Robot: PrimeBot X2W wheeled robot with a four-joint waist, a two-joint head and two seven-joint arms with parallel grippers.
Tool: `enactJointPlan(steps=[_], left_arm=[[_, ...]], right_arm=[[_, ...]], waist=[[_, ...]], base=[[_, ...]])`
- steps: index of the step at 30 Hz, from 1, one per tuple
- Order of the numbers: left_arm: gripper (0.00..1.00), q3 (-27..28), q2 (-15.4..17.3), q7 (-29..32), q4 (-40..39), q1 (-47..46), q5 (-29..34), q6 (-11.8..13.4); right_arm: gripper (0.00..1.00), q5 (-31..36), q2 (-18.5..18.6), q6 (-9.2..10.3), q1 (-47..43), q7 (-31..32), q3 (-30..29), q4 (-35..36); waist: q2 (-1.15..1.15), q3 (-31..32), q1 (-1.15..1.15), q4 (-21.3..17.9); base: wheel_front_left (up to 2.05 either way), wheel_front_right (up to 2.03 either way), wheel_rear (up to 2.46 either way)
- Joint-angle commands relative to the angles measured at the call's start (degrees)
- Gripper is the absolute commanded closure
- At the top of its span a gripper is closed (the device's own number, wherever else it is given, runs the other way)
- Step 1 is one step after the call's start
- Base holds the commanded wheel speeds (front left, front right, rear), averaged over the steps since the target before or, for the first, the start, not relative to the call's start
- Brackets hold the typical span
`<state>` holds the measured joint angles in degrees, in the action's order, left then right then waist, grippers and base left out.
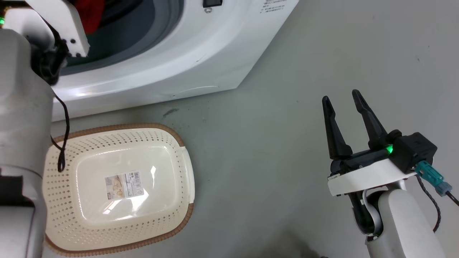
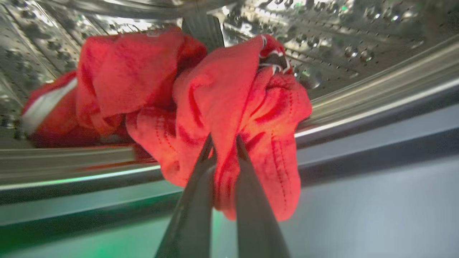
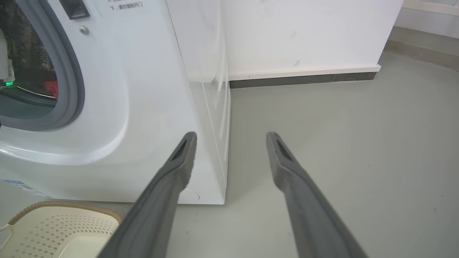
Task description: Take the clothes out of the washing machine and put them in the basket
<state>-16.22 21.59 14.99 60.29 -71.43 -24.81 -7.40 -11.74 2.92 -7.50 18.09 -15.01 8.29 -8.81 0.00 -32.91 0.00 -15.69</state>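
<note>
- Presently, at the far left of the head view, the pale left forearm (image 1: 21,107) is seen reaching into the round grey-rimmed porthole (image 1: 168,21) of the large white front-loading washing machine (image 1: 172,68).
- In the left wrist view, the left tool (image 2: 224,141) is pinched onto a fold of the bright red soft fabric clothes (image 2: 222,93). The bundle lies at the lip of the perforated steel drum (image 2: 358,36) and is partly draped over its edge, with more red and white cloth behind it to the left.
- Below the machine, the cream-white perforated plastic basket (image 1: 179,168) with a brown woven-look rim is set on the floor. Nothing but a paper label (image 1: 123,184) is held in it, so no garment is judged delivered yet.
- The task is judged to be in its early part: a grasp is made, while lifting out, carrying and dropping are left, likely more than once.
- The smooth grey-green floor (image 1: 269,143) is marked by dark scuffs (image 1: 170,112) near the machine.
- At the right, the right tool (image 1: 340,96) is held spread above the floor, gripping nothing.
- Beyond it, a white wall (image 3: 304,32) with a dark skirting strip (image 3: 301,79) is shown.
</note>
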Motion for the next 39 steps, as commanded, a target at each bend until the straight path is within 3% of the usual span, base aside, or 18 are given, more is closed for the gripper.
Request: enactJointPlan(steps=[1,5,6,11,14,24,39], left_arm=[[1.00,-0.27,-0.31,-2.45,-0.58,1.86,0.38,0.09],[1.00,-1.24,-1.36,-12.25,-1.98,5.69,1.70,0.77],[1.00,-2.16,-2.51,-20.49,-2.60,9.01,3.09,2.09],[1.00,-2.26,-4.96,-29.24,-3.76,13.68,3.66,4.57],[1.00,-1.68,-5.87,-30.15,-6.06,16.58,3.75,5.19],[1.00,4.17,-7.49,-30.30,-26.82,31.88,6.00,7.30],[1.00,8.34,-10.04,-30.20,-63.19,55.65,8.53,10.11]], right_arm=[[0.00,0.16,-0.07,0.02,0.80,-0.23,-0.20,-0.18],[0.00,1.00,-0.07,0.02,-0.08,-0.23,-0.72,-0.69],[0.00,1.82,-0.06,0.02,-1.01,-0.23,-1.29,-1.20],[0.00,2.75,-0.06,0.02,-2.69,-0.19,-1.63,-2.05],[0.00,3.04,-0.05,0.02,-3.76,0.05,-1.89,-2.34],[0.00,3.05,-0.05,0.02,-8.26,1.92,-2.85,-2.12],[0.00,3.05,-0.05,0.02,-12.38,4.21,-3.33,0.45]], waist=[[0.00,1.31,0.00,0.69],[0.00,4.63,0.00,2.18],[0.00,7.70,0.00,3.77],[0.00,12.77,0.00,6.49],[0.00,15.65,0.00,7.90],[0.00,23.75,0.00,11.32],[0.00,27.49,0.00,16.27]], base=[[0.00,0.00,0.00],[0.00,0.00,0.00],[0.00,0.00,0.00],[0.00,0.00,0.00],[0.00,0.00,0.00],[0.00,0.00,0.00],[0.00,0.00,0.00]])
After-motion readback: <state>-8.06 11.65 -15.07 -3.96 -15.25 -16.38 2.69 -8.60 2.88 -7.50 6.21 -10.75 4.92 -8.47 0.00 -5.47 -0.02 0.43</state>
